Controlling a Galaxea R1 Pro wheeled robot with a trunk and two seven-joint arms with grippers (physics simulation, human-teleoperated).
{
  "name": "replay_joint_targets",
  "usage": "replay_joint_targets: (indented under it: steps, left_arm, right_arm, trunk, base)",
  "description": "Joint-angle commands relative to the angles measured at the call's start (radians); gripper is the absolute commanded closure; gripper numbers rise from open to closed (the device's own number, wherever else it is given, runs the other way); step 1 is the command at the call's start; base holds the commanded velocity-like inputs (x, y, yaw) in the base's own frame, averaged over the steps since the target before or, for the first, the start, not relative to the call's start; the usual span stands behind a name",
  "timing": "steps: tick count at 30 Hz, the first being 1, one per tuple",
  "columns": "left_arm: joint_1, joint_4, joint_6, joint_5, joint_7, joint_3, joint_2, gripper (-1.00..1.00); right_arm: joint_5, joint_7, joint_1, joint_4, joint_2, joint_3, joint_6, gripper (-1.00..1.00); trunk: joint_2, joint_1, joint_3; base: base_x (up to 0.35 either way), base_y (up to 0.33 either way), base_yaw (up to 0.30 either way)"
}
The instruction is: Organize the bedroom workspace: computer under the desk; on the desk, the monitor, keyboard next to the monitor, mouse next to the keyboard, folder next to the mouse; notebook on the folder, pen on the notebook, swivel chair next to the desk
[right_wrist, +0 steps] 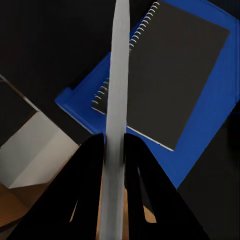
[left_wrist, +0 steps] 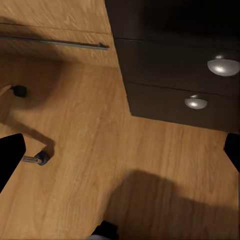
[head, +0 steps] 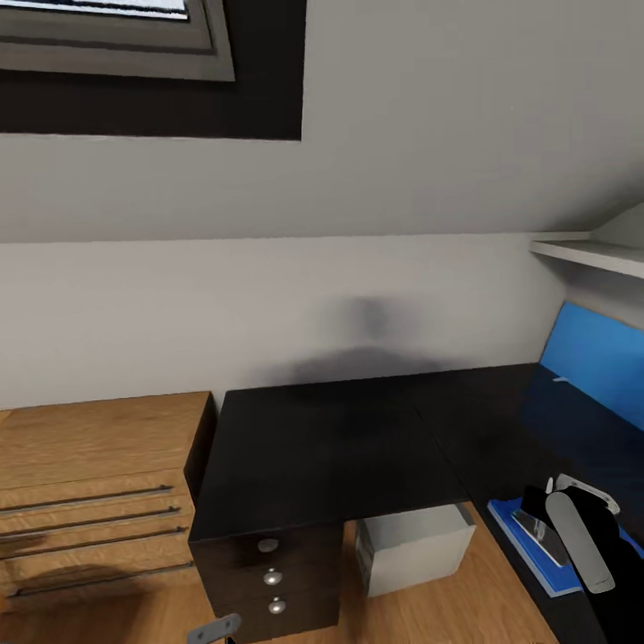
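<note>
The black desk [head: 340, 438] has its dark drawer unit [head: 268, 572] in front, and the pale computer [head: 416, 546] stands under it. At the desk's right end lies the blue folder [head: 537, 565] with the spiral notebook [right_wrist: 170, 75] on top, its cover dark in the right wrist view. My right gripper [head: 562, 521] hovers above them, shut on a long thin pale grey stick that looks like the pen [right_wrist: 117, 75]. My left gripper [left_wrist: 120, 155] hangs open and empty over the wooden floor beside the drawers [left_wrist: 200, 75]. The monitor, keyboard and mouse are out of view; the swivel chair is partly in view.
A light wooden drawer cabinet [head: 89, 492] adjoins the desk's left side. A blue wall panel [head: 599, 358] and a white shelf [head: 590, 255] are at the right. Small black casters of the swivel chair sit on the floor near my left gripper.
</note>
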Motion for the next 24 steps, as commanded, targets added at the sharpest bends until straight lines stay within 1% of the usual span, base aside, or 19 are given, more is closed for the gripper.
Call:
replay_joint_targets:
  steps: [1, 5, 10, 13, 14, 15, 16, 17, 19, 21, 24]
  left_arm:
    - [-0.002, -0.001, -0.005, 0.009, 0.006, -0.006, 0.000, -1.00]
    - [-0.002, 0.002, -0.006, 0.009, 0.006, -0.008, -0.003, -1.00]
    - [-0.002, 0.010, -0.039, 0.008, 0.006, -0.010, -0.005, -1.00]
    - [-0.002, 0.015, -0.048, 0.007, 0.005, -0.011, -0.005, -1.00]
    - [-0.002, 0.016, -0.049, 0.007, 0.005, -0.013, -0.005, -1.00]
    - [-0.002, 0.016, -0.052, 0.007, 0.006, -0.027, -0.005, -1.00]
    - [-0.002, 0.017, -0.052, 0.007, 0.006, -0.030, -0.005, -1.00]
    - [-0.002, 0.011, -0.046, 0.008, 0.006, -0.035, -0.003, -1.00]
    - [-0.002, 0.000, -0.035, 0.003, 0.005, -0.047, -0.015, -1.00]
    - [-0.002, -0.012, -0.036, 0.001, 0.005, -0.058, -0.026, -1.00]
    - [-0.002, -0.028, -0.052, -0.001, 0.006, -0.070, -0.043, -1.00]
  right_arm:
    - [-0.012, -0.010, -0.001, -0.001, 0.000, 0.000, 0.000, 1.00]
    - [-0.012, -0.010, -0.001, -0.001, 0.000, 0.000, 0.000, 1.00]
    - [-0.012, -0.010, -0.001, -0.002, 0.000, 0.000, 0.000, 1.00]
    - [-0.013, -0.010, -0.001, -0.003, 0.001, 0.001, 0.000, 1.00]
    - [-0.013, -0.009, 0.000, -0.003, 0.001, 0.002, 0.000, 1.00]
    - [-0.012, -0.009, -0.001, -0.004, 0.004, 0.005, 0.000, 1.00]
    - [-0.012, -0.008, -0.001, -0.005, 0.005, 0.009, 0.000, 1.00]
    - [-0.005, -0.012, -0.007, 0.001, 0.011, 0.014, -0.004, 1.00]
    - [0.007, -0.010, -0.018, 0.012, 0.015, 0.024, -0.015, 1.00]
    - [0.019, -0.009, -0.029, 0.024, 0.015, 0.020, -0.025, 1.00]
    - [0.014, -0.007, -0.038, 0.040, 0.013, 0.016, -0.039, 1.00]
  trunk:
    - [-0.002, 0.000, -0.001]
    - [-0.002, 0.000, 0.004]
    - [-0.002, 0.000, 0.008]
    - [-0.002, 0.000, 0.009]
    - [-0.002, 0.000, 0.009]
    - [-0.002, 0.000, 0.009]
    - [-0.002, 0.000, 0.009]
    - [-0.002, 0.000, 0.009]
    - [-0.002, 0.000, 0.009]
    - [-0.002, 0.000, 0.009]
    - [-0.002, 0.000, 0.009]
  base:
    - [0.000, 0.000, -0.217]
    - [0.000, 0.000, -0.220]
    - [0.000, 0.000, -0.240]
    - [0.000, 0.000, -0.138]
    - [0.000, 0.000, -0.049]
    - [0.000, 0.000, -0.013]
    - [0.000, 0.000, -0.008]
    - [0.000, 0.000, 0.000]
    - [0.000, 0.000, 0.000]
    - [0.000, 0.000, 0.000]
    - [0.000, 0.000, 0.000]
